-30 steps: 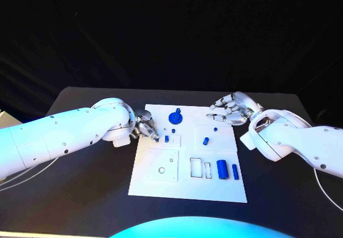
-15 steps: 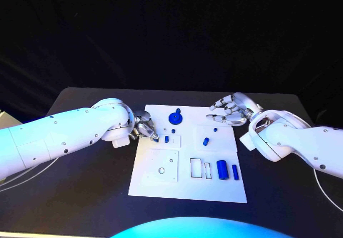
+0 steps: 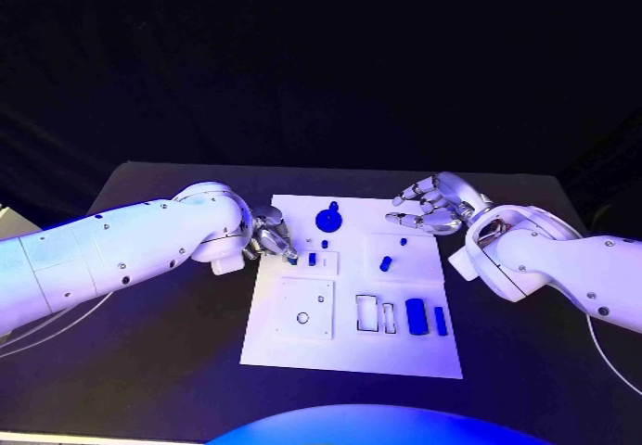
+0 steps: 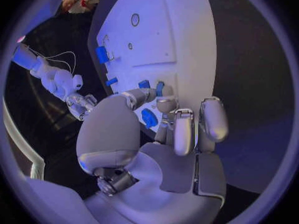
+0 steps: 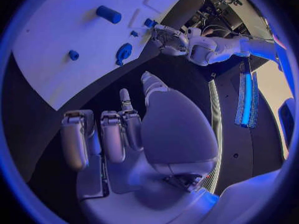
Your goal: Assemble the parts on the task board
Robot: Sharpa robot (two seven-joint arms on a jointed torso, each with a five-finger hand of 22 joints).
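Fingers of the left hand are pinching a small blue part at the task board edge (right hand idling, curled, empty), awaiting careful seating.

Left board edge: left hand sits over it, fingers beside small blue parts.
Far right corner: right hand hovers just off the task board.
Board middle: upright blue knob and blue peg stand between hands.
Near right: blue cylinder lies flat.
Near board edge: bare, with black table beyond.
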